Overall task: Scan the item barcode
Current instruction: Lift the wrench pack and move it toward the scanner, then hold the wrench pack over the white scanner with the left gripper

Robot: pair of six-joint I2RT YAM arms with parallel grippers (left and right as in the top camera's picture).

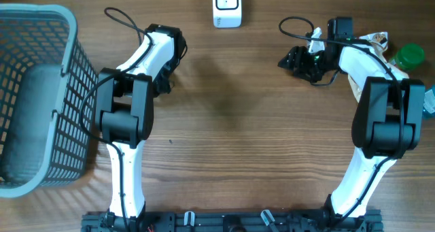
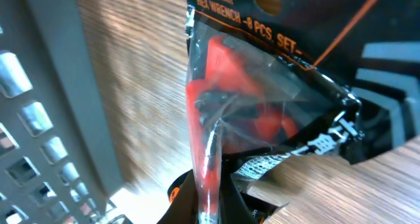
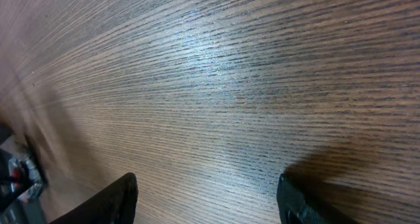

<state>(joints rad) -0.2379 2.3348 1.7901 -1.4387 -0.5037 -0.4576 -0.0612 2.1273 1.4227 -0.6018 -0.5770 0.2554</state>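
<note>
Gripping the hex wrench set package (image 2: 262, 112) in clenched left jaws, near the basket (image 2: 39, 86). Holding right jaws apart, empty, above the desk (image 3: 230, 86).

Left pincer (image 2: 207, 201) is clamped shut on the hex wrench packet (image 2: 262, 112), which rises just ahead of it. Right pincer (image 3: 210, 204) stands open, fingers (image 3: 121, 198) well apart, its arm folded behind it.

Hex wrench pack (image 2: 256, 112) (red holder behind crinkled clear plastic), tilted, header uppermost.
</note>
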